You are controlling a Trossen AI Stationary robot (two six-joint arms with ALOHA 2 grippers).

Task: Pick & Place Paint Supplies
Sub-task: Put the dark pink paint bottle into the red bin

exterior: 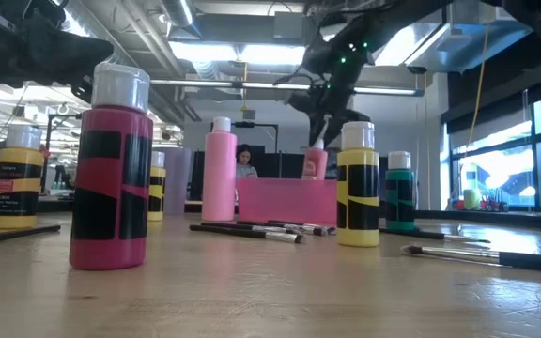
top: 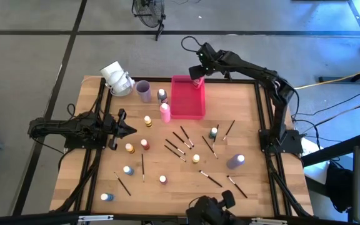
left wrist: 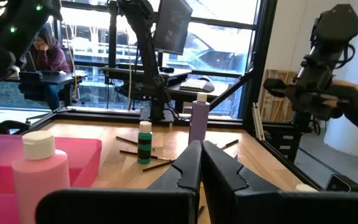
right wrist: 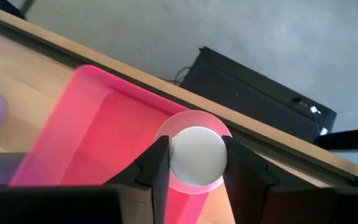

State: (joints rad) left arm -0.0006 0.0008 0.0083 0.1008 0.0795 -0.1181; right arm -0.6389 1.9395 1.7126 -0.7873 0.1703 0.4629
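- Wooden desk [top: 249,125] holds scattered paint bottles and brushes.
- Right end effector [top: 197,79] grips a red light-capped bottle [right wrist: 194,154] over the pink-red rectangular tray [top: 187,98], upper centre.
- Left end effector [top: 129,129], fingers closed and empty, waits at left.

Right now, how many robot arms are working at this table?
2. The left arm lies over the table's left side, fingers shut. The right arm reaches the far edge, holding a paint bottle over the pink tray.
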